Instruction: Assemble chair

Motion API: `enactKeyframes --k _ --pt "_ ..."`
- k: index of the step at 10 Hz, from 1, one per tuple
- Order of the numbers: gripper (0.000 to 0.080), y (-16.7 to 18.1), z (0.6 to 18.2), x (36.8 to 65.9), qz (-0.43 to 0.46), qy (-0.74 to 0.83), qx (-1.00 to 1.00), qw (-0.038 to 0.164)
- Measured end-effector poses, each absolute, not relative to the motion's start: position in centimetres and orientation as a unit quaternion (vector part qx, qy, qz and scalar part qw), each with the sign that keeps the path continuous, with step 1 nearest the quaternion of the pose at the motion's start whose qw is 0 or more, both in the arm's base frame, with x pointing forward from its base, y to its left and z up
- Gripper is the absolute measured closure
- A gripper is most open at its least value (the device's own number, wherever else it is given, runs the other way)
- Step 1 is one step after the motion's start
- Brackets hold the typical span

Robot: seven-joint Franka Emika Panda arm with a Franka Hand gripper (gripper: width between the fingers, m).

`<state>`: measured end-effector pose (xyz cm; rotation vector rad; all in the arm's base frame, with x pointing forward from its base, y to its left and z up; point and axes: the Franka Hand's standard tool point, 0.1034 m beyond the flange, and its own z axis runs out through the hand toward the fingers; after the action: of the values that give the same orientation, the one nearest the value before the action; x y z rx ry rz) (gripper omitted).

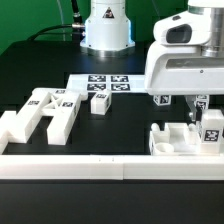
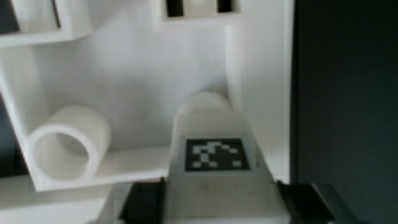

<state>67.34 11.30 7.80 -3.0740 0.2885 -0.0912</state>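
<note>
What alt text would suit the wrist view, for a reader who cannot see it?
The gripper appears closed on a white chair part bearing a black-and-white marker tag, with its fingers against both sides. A short white cylinder sits beside it.

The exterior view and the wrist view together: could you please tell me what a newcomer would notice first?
In the wrist view, the claw appears shut on a tagged white chair piece, beside a short white cylinder. In the exterior view, the arm's white wrist hangs at that view's right, and loose chair pieces lie at its left.
</note>
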Motion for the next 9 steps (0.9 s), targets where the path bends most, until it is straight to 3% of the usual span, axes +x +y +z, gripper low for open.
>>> enactKeyframes --k 4,9 --pt "0.0509 11.6 7.69 67.19 -0.021 0.298 -0.954 0.031" --pt "0.0509 11.64 7.69 67.2 -0.018 0.371 -0.928 0.034"
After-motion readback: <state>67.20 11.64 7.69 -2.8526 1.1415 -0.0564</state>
